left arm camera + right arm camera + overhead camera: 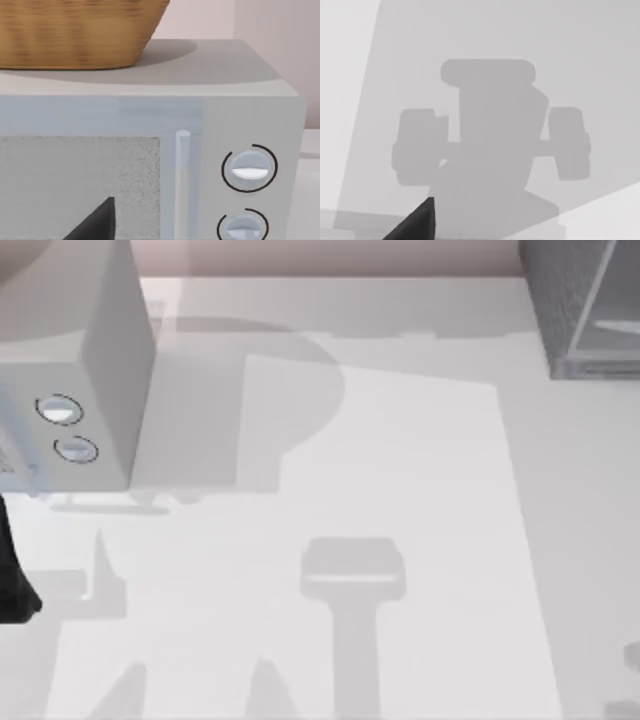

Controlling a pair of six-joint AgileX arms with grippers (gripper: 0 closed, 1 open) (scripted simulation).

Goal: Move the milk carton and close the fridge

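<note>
The fridge (565, 300), a dark grey speckled cabinet with a lighter grey panel (610, 335), stands at the table's far right corner, cut by the picture's edge. The milk carton is out of view. A dark part of my left arm (12, 585) is at the left edge of the top view. In the left wrist view, a dark tip of my left gripper (95, 225) sits close in front of the light grey box. In the right wrist view, a dark tip of my right gripper (415, 222) hangs above the bare table (580, 60), over its own shadow.
A light grey box with two round knobs (95, 360) stands at the far left. A wicker basket (75, 30) rests on its top. Arm shadows fall across the pale table (420, 490) in the middle and near edge.
</note>
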